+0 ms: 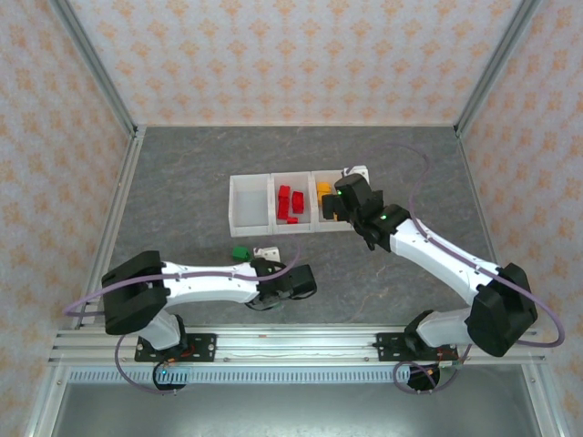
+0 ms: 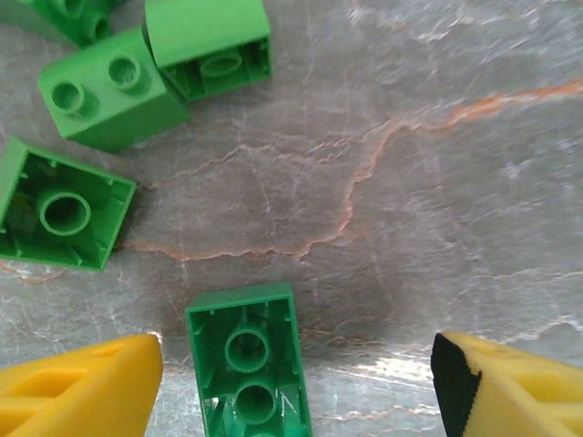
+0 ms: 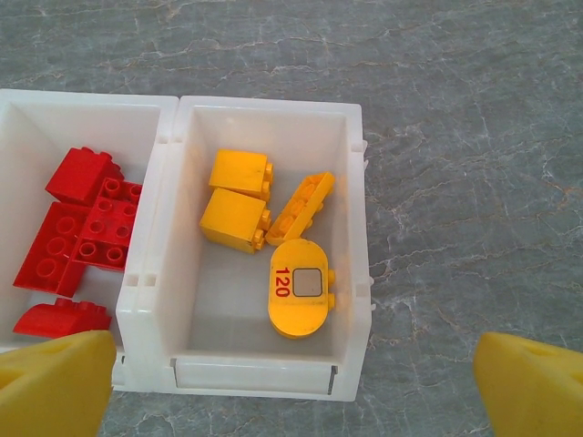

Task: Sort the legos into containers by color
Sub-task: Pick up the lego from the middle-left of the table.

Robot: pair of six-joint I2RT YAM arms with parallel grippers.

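Legos in green plastic (image 2: 109,91) lie loose on the grey stone-patterned tabletop (image 2: 437,164). The left gripper (image 2: 293,373) hangs right over them, its yellow fingers (image 2: 82,387) spread wide. One green two-stud brick (image 2: 248,360) lies hollow side up between the jaws. It is just beside the finger at the lower left of the wrist frame and well apart from the black-padded one at the lower right, so nothing is pinched. At the upper left of that frame a square green brick (image 2: 62,208) lies on its back, and above it a studs-up green brick (image 2: 96,100) touches a sloped green brick (image 2: 208,41).

In the overhead view, the green pile sits just below the row of three translucent white square plastic bins (image 1: 248,217) at mid-frame. Red legos (image 1: 288,202) are in the middle bin.

The right gripper (image 3: 291,364) hovers above the rightmost bin (image 3: 264,105), jaws parted and holding nothing, yellow tips at both lower corners of its wrist frame. Inside that bin are two orange-yellow sloped bricks (image 3: 234,220), a thin orange-yellow plate (image 3: 301,208) leaning against them, and a rounded orange-yellow tile printed "120" (image 3: 301,289) nearer the front wall.
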